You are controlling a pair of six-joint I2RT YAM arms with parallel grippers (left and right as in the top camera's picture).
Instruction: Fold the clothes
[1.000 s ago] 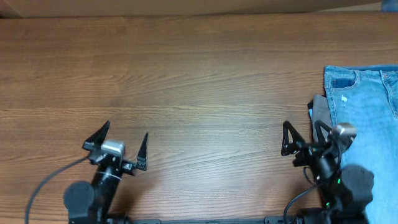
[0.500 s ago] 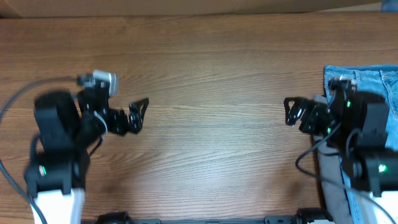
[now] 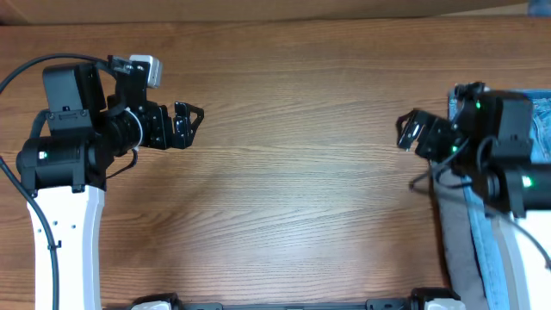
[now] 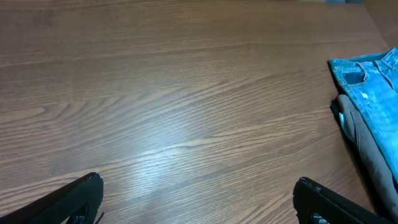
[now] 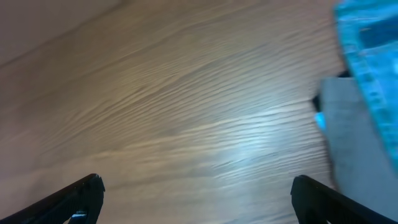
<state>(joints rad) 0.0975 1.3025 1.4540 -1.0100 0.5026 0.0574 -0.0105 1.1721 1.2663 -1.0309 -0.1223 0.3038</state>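
Observation:
The clothes (image 3: pixel 541 120), light-blue jeans, lie at the table's right edge, largely covered by my right arm in the overhead view. The left wrist view shows their waist end (image 4: pixel 375 88) far right, on top of a grey cloth (image 4: pixel 368 140). In the right wrist view the jeans (image 5: pixel 368 42) are a blurred blue patch at top right. My left gripper (image 3: pixel 191 127) hovers open over bare wood at the left, far from the jeans. My right gripper (image 3: pixel 402 132) is open just left of the jeans, pointing toward the table's middle, and holds nothing.
The wooden table (image 3: pixel 293 181) stretches bare between the two grippers. A grey cloth (image 3: pixel 456 254) pokes out along the left side of the jeans. The table's far edge (image 3: pixel 275 19) runs along the top.
Both arms have lifted from the front edge and moved up the table. Their grippers now point inward toward each other. Both stayed open and empty.

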